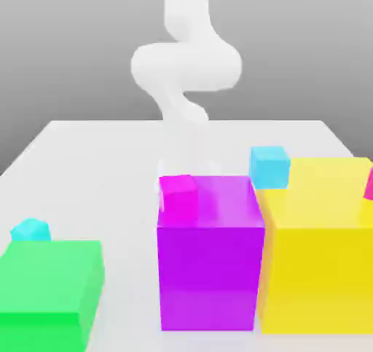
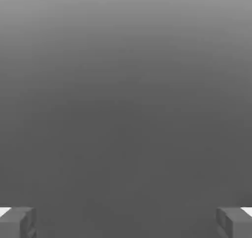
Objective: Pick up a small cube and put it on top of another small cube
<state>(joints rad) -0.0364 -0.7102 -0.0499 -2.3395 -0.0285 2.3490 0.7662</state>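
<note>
Gripper: fingers wide apart, holding nothing.
Cyan cube: at about 2 o'clock from the big purple block, on the yellow block's far left corner.
Other cyan cube: behind the green block.
Pink cube: on the purple block's near left corner.
Risk: the big blocks crowd the small cubes, so a finger could bump one.
Counter: plain white, grey room behind.

A plain grey wall behind, darker low down. A flat white table in front. Soft, even light, no hard shadows.
</note>
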